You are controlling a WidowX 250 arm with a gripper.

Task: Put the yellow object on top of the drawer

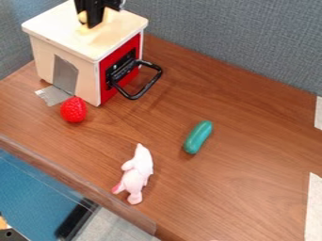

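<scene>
The black gripper (pixel 93 18) hangs at the top edge of the camera view, low over the light wooden top of the drawer box (pixel 66 34). A small part of a yellow object (pixel 82 18) shows at the gripper's left side, and the gripper hides the rest of it. I cannot tell whether the object touches the wooden top. The drawer box has a red front with a black handle and appears closed.
A red strawberry (pixel 73 110) lies by the box's near corner. A pink-white plush toy (pixel 137 174) is near the table's front edge, and a green cucumber-like object (pixel 198 137) is right of centre. Grey partitions stand behind.
</scene>
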